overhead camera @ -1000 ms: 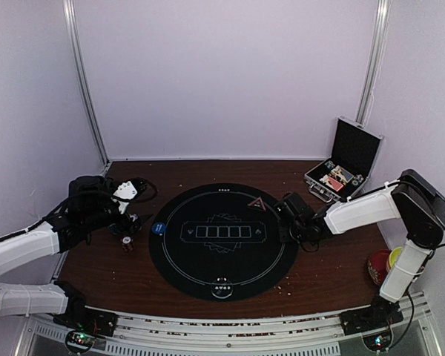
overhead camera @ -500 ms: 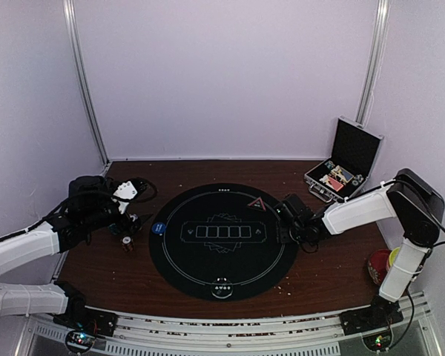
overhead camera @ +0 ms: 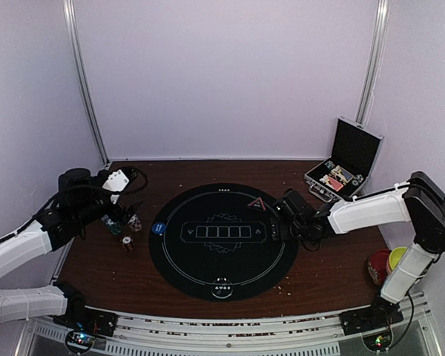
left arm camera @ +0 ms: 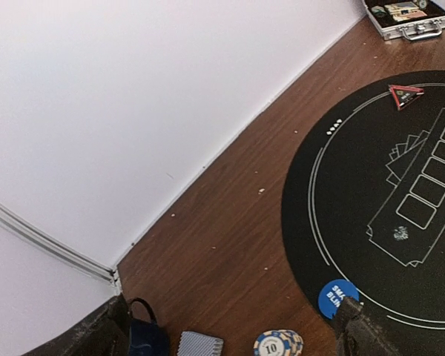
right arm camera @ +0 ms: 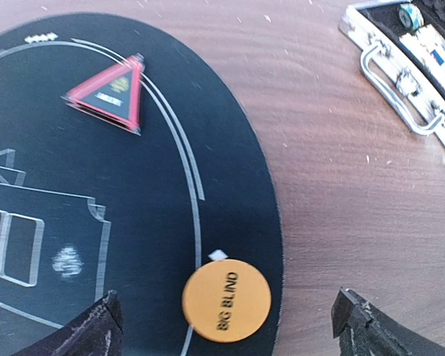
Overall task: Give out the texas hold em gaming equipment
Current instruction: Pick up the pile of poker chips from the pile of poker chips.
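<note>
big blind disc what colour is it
The disc is orange with black lettering; right wrist view shows it best.

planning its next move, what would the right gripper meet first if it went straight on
Most likely the orange big blind disc, between the open jaws of the right gripper at the black mat's edge; depth is unclear.

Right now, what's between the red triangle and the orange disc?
Nothing loose: just black mat with its printed white lines between the triangle and the disc, in the right wrist view.
</note>
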### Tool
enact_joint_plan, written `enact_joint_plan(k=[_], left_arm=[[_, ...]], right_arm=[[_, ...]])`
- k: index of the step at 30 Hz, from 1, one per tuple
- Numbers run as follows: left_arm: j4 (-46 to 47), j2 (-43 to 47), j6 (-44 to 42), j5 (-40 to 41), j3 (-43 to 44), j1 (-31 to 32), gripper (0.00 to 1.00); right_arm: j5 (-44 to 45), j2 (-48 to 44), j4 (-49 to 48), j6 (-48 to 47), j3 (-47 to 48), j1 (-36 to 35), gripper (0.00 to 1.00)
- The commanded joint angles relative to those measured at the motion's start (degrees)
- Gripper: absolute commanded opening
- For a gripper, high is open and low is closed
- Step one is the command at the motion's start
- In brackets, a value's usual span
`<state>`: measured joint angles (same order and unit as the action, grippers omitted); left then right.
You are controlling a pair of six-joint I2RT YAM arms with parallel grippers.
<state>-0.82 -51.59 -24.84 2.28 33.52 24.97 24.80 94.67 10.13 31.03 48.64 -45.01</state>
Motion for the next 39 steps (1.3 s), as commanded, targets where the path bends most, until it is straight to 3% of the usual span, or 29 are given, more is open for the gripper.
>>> enact_joint_plan(k=[1, 7, 11, 15, 21, 35, 39], left_arm=[[-4.37, 0.19, -2.04, 3.86, 4.91, -1.81, 0.98], [-11.99, -1.22, 0.87, 0.43, 9.27, -8.95, 0.98], [-14.33, -1.13, 2.67, -2.24, 9.22, -13.96, 0.98], [-17.31, -3.16, 3.67, -0.72, 8.95, -15.45, 0.98], [-17.48, -4.22, 2.98, -5.98, 7.17, -19.37, 0.98], [-15.51, -14.5, -2.24, -22.27, 4.77, -32.22, 0.98], [-15.17, -16.04, -3.67, -25.93, 4.59, -32.84, 0.98]], right_arm=[[0.93, -4.14, 1.77, 0.53, 1.0, -1.03, 1.0], [-9.47, -10.13, -2.75, -0.61, -1.37, -1.76, 1.0], [-12.37, -12.88, -5.1, -3.19, -2.04, -6.8, 1.0], [-8.72, -11.33, -4.77, -4.57, -0.95, -11.71, 1.0], [-5.63, -7.75, -6.07, -4.83, -1.1, -16.0, 1.0], [-0.02, -3.16, -7.45, -5.42, -1.44, -16.16, 0.98], [-0.06, -1.6, -6.91, -5.62, -0.58, -16.29, 0.98]])
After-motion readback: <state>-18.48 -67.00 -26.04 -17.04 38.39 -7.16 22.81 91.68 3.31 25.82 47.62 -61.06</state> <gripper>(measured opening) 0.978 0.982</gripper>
